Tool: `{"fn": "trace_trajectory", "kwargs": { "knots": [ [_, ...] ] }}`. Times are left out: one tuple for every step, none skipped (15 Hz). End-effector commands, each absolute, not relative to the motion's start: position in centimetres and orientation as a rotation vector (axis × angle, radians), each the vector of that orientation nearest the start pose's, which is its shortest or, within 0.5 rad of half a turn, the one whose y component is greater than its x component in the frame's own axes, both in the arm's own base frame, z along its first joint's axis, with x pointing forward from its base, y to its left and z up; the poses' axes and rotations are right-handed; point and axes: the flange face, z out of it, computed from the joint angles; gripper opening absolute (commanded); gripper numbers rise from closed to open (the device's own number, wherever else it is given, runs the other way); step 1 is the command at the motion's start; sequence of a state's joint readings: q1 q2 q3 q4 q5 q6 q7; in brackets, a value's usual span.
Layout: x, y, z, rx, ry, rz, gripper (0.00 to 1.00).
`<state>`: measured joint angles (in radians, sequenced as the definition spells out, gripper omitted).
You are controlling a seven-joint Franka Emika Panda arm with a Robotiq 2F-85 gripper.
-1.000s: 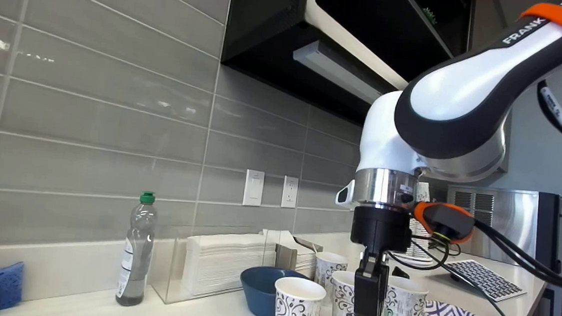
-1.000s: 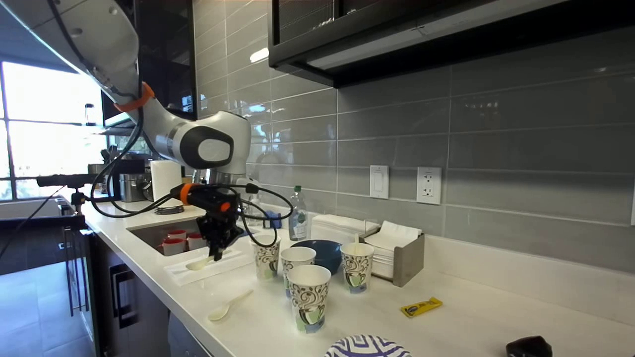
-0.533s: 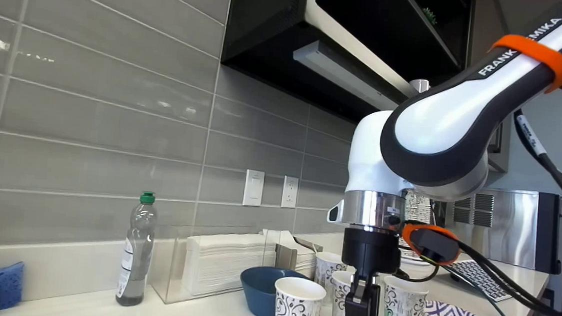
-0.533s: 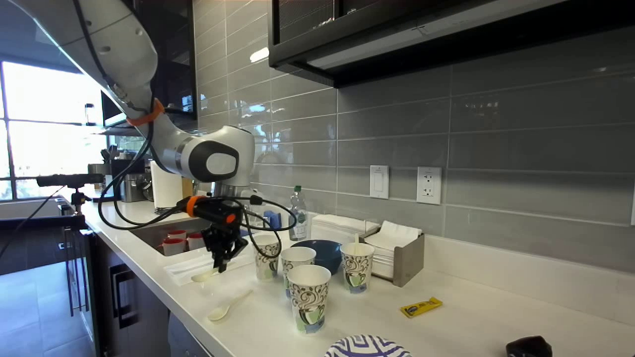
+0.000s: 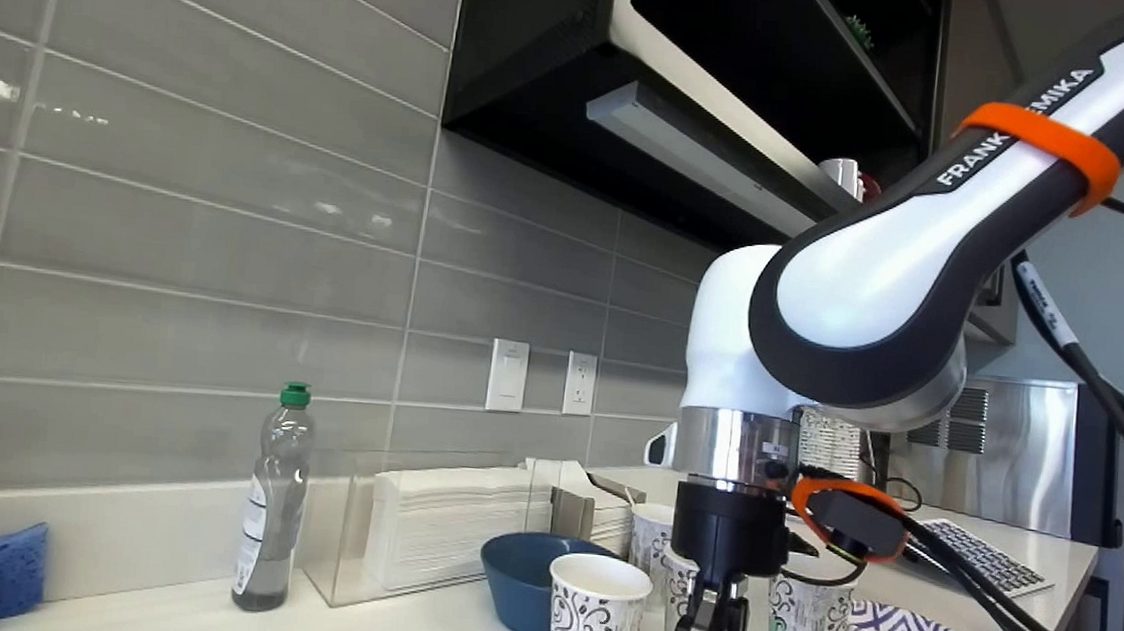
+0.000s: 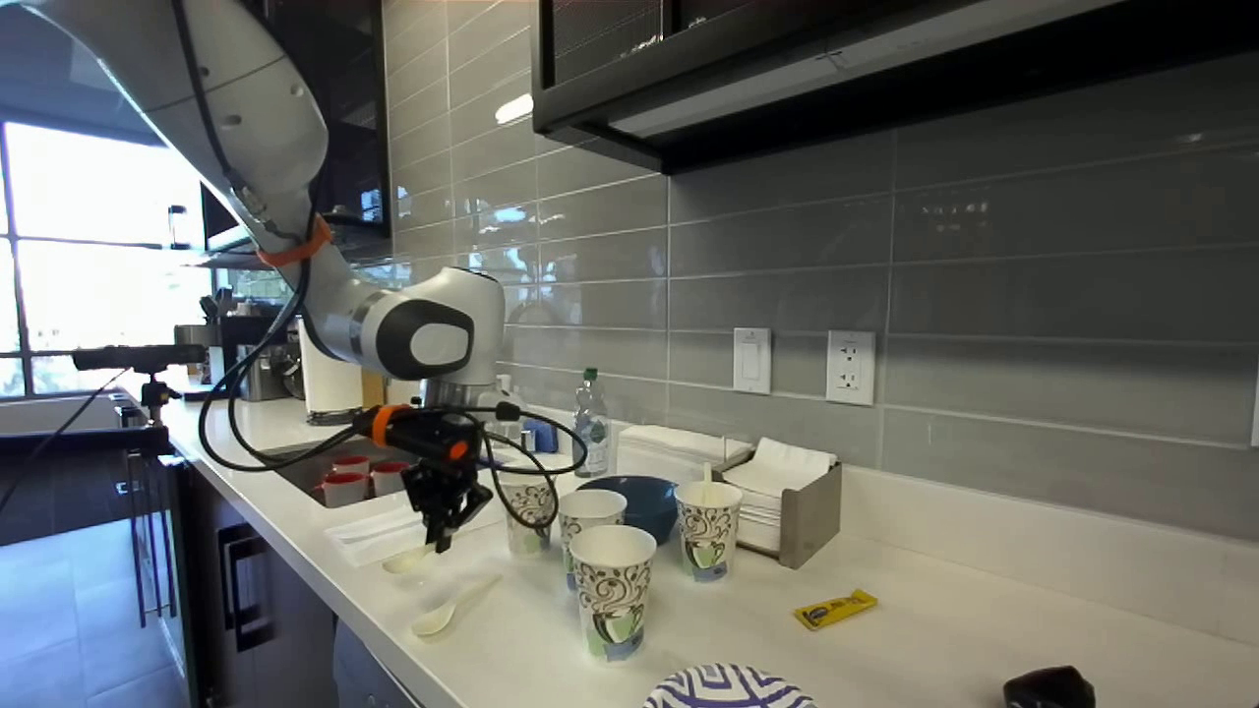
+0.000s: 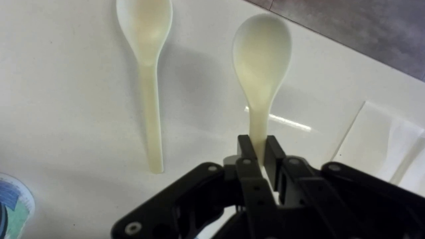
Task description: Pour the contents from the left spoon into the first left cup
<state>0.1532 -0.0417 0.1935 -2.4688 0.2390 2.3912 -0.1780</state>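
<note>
Three mugs stand in the sink toward the left of what we see in an exterior view. Next comes some white paper lying on the surface. Near it is the left spoon, its scoop end pointing left, and we see in the wrist view that the gripper grasps this spoon's handle, clamping it from both sides. Just beside, another spoon lies on the surface. Further right we find the first left cup, upright, with the soap bottle behind it. Two more cups stand near each other, a blue bowl beyond them. After those we make out a fourth cup with a pale stick rising from it, a patterned plate partly in view, the napkin holder, a yellow packet and, near the right edge, something black we cannot identify.
</note>
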Motion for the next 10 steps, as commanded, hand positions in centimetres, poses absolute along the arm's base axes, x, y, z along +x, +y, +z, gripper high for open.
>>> {"fn": "trace_trajectory", "kwargs": {
  "knots": [
    [44.1, 16.3, 29.7, -2.981, -0.502, 0.063, 0.03],
    [44.1, 16.3, 29.4, -2.981, -0.498, 0.068, 0.03],
    [44.1, 16.2, 29.1, -2.98, -0.491, 0.076, 0.03],
    [44.2, 16.3, 28.8, -2.979, -0.49, 0.078, 0.03],
    [44.2, 16.2, 28.7, -2.982, -0.486, 0.082, 0.03],
    [44.2, 16.2, 28.5, -2.982, -0.483, 0.081, 0.03],
    [44.3, 16.1, 28.3, -2.975, -0.472, 0.086, 0.03],
    [44.3, 16.1, 28.2, -2.97, -0.468, 0.086, 0.19],
    [44.3, 16.1, 28.0, -2.971, -0.47, 0.091, 0.39],
    [44.3, 16.2, 28.1, -2.972, -0.473, 0.091, 0.46]
  ]
}}
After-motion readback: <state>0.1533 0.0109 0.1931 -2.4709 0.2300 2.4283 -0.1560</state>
